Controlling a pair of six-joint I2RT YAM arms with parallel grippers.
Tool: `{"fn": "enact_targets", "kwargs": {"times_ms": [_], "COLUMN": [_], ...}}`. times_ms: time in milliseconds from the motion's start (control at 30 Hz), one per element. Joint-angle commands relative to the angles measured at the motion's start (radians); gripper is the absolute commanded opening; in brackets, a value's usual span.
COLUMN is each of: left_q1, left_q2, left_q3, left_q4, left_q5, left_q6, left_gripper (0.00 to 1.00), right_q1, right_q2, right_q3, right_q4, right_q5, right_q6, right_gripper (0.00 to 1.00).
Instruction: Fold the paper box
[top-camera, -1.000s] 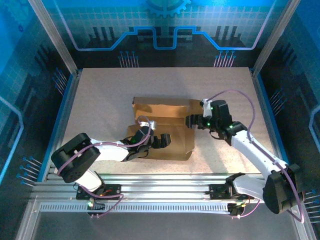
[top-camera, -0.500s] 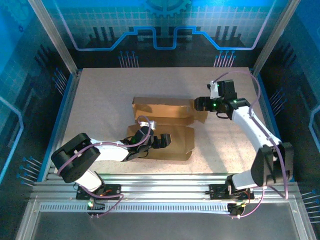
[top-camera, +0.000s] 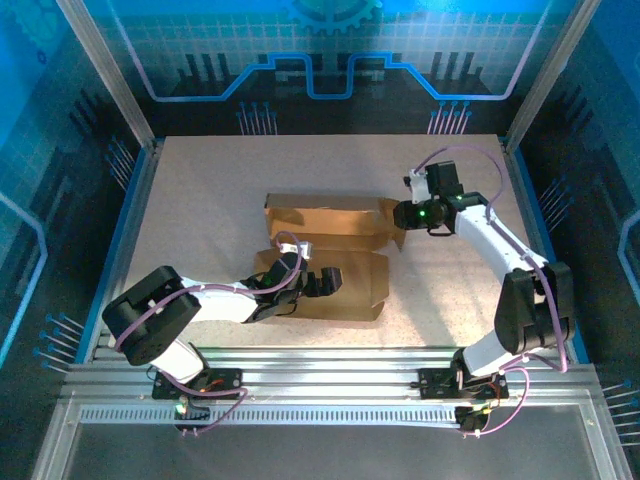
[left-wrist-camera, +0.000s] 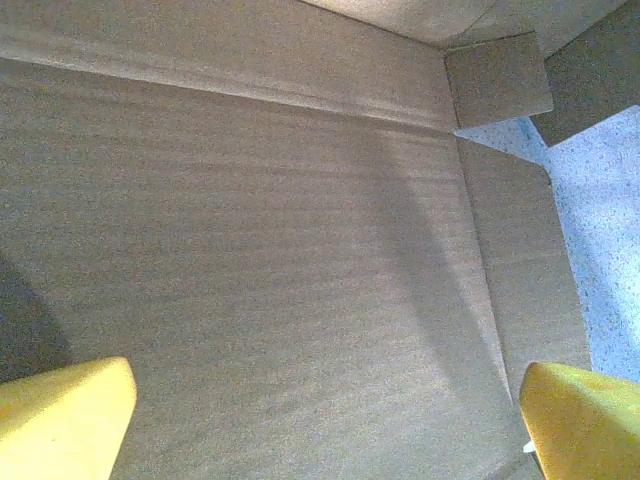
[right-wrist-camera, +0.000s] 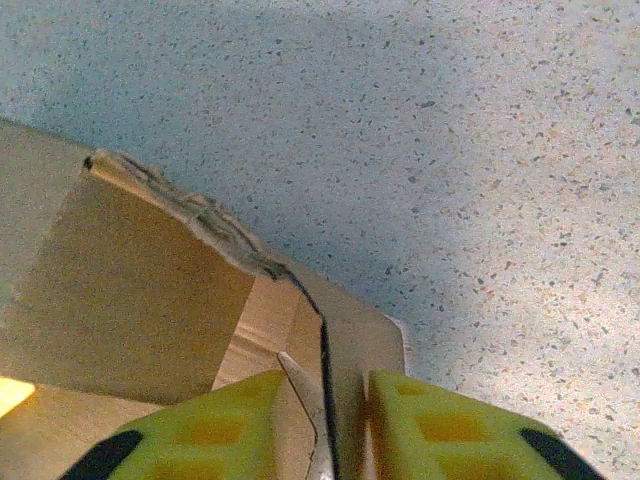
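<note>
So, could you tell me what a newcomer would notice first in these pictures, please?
The brown paper box lies partly folded in the middle of the speckled table. The right gripper is closing around a flap at the box's right end, while the left gripper hangs open over its near panel.

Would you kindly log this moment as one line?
left gripper: open, over brown cardboard box panel | right gripper: closing around box's right flap

Paper box (top-camera: 352, 295): plain brown corrugated cardboard, partly folded, lying open at the middle of the speckled table (top-camera: 200, 200). Near panel flat on the surface. Far section has raised walls. Right-end flap (right-wrist-camera: 150, 290) stands up, top edge ragged.
</note>
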Motion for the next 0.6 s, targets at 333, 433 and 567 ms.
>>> {"fn": "enact_targets", "kwargs": {"times_ms": [333, 433, 567], "left_q1": [-0.030, -0.033, -0.035], "left_q2": [0.060, 0.062, 0.068], "left_q3": [0.022, 0.026, 0.033], "left_q4": [-0.101, -0.110, -0.116], "left_q5": [-0.003, -0.008, -0.009], "left_q6": [-0.006, -0.003, 0.001], "left_gripper": [0.99, 0.99, 0.99], "right_q1": [0.095, 0.097, 0.107], "right_q2": [-0.031, -0.013, 0.010], "right_q3": [0.066, 0.105, 0.151], "right_q4": [-0.116, -0.158, -0.200], "right_q5": [0.013, -0.010, -0.039], "right_q6": [-0.035, -0.032, -0.018], "right_gripper": [0.14, 0.14, 0.13]}}
